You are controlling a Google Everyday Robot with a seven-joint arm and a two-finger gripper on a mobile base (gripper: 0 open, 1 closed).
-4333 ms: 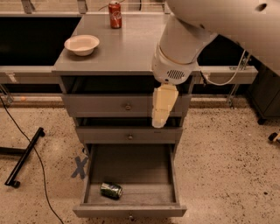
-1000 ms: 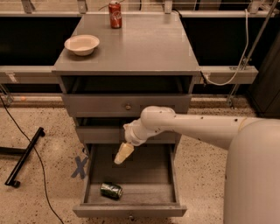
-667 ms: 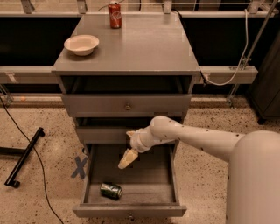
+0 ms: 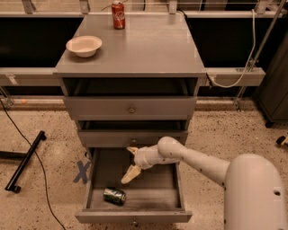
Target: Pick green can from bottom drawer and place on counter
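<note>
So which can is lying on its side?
The green can in the bottom drawer, near the tool; the red can stands upright on the counter.

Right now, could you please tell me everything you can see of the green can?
The green can is small, shiny metal, dark green with pale markings and silvery ends. It lies on its side on the floor of the open bottom drawer, near the front left. Nothing grips it; the hand hovers open just behind it.

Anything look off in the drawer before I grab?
Only the green can: it lies on its side near the front left of the bottom drawer, not upright. The gripper hangs open over the drawer, behind it.
</note>
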